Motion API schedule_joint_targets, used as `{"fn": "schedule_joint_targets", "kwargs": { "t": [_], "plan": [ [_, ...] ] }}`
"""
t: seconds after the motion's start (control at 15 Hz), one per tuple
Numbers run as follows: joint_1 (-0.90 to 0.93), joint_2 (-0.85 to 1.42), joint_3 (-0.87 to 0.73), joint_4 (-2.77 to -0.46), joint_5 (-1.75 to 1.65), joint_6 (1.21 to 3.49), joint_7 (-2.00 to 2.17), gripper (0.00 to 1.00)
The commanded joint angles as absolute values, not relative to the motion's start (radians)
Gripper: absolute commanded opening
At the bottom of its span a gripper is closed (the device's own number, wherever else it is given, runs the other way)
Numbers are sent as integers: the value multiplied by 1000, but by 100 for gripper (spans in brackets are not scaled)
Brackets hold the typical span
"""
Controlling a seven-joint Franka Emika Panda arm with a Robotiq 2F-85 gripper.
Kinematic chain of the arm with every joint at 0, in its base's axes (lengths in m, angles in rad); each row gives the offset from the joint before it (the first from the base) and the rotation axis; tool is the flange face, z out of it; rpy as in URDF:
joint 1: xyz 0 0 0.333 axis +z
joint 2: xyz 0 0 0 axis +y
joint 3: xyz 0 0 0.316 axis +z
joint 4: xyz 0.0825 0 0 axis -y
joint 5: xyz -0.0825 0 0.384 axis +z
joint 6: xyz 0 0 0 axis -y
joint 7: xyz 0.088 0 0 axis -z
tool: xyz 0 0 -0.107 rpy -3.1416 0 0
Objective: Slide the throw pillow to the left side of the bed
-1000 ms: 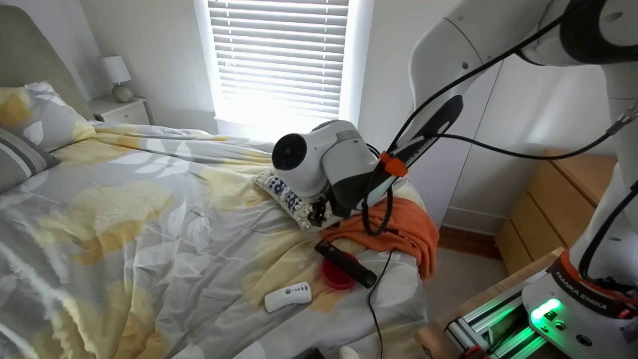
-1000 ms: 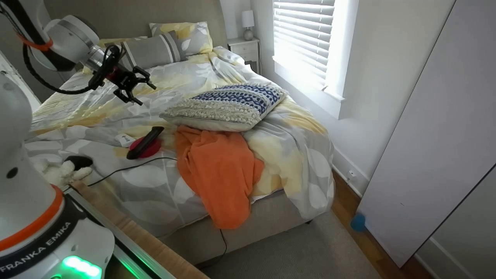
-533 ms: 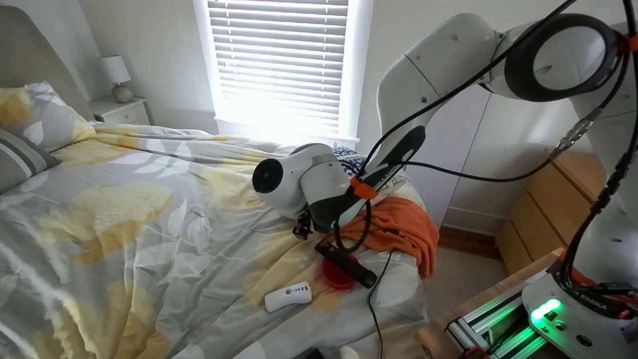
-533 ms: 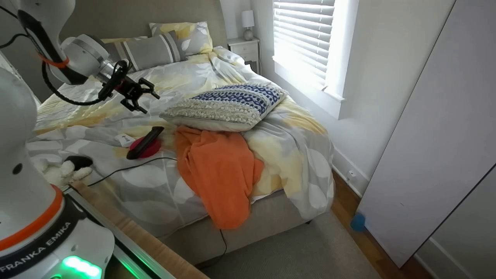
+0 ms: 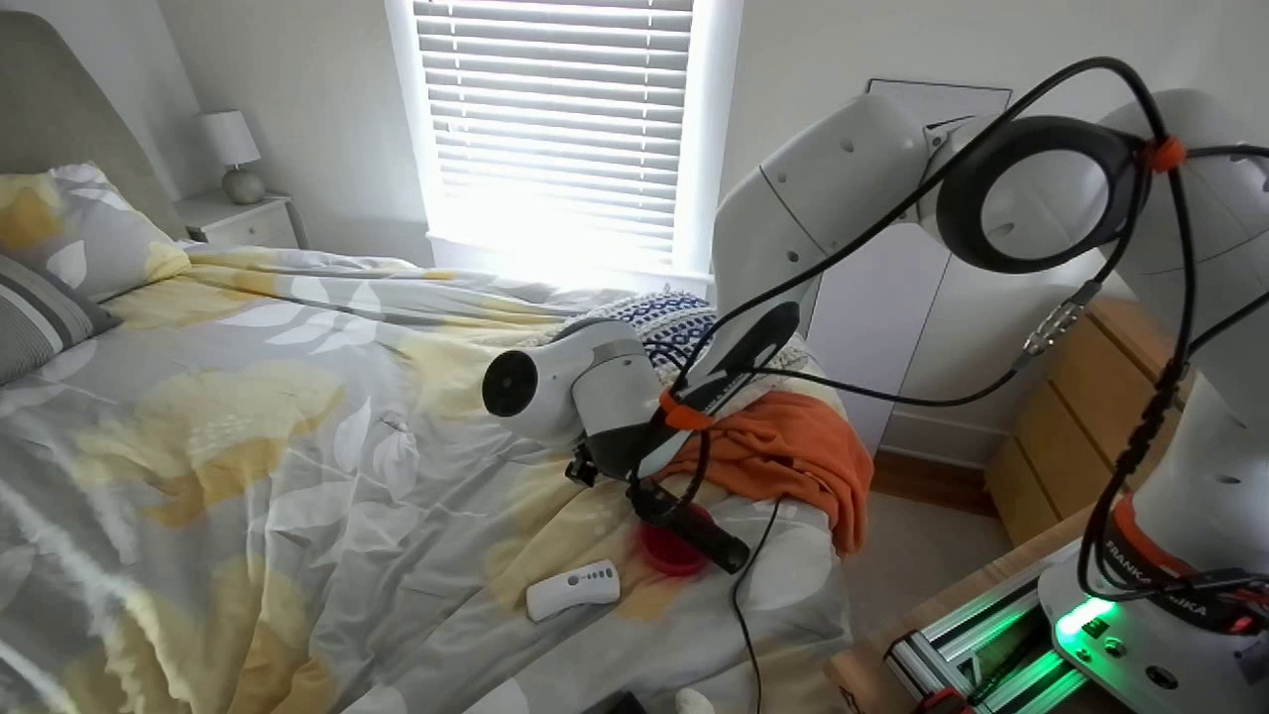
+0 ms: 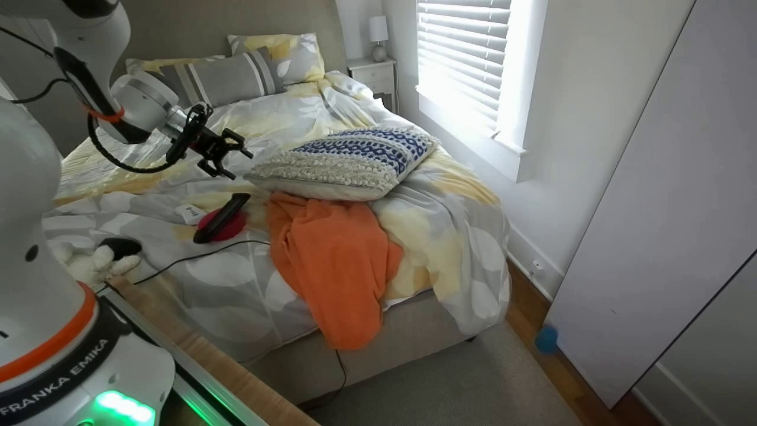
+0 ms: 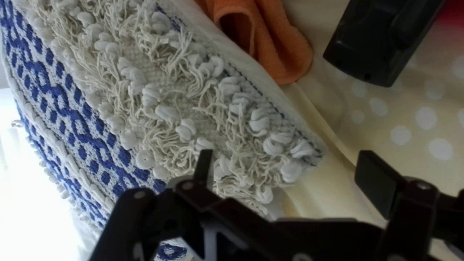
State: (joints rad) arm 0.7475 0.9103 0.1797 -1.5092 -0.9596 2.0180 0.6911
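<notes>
The tool [image 6: 241,166], jaws spread and empty, had dropped nearer the throw pillow [image 6: 349,161]; the cushion lay unmoved on the bed [image 5: 297,446], toward the window [image 5: 555,119]; the slide seemed yet to start.

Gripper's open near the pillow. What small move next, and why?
I'd probably ease the gripper, jaws open, a little toward the nearest corner of the pillow. In the wrist view that corner shows between the spread fingers, yet in an exterior view they seem just short of it, so closing now might catch nothing.
</notes>
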Motion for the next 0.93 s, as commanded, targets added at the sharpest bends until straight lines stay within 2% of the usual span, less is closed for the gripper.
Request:
{"fn": "schedule_joint_targets", "kwargs": {
  "t": [0.0,0.13,0.2,0.27,0.47,0.87],
  "plan": [
    [801,1014,125,-1391,-966,1987,694,100],
    [823,1054,89,-1347,-978,1972,704,100],
    [834,1072,70,-1323,-988,1962,704,94],
    [853,1090,43,-1299,-1008,1942,711,74],
    [878,1136,1,-1234,-1041,1888,700,50],
    [865,1182,16,-1167,-1007,1839,649,5]
  ]
}}
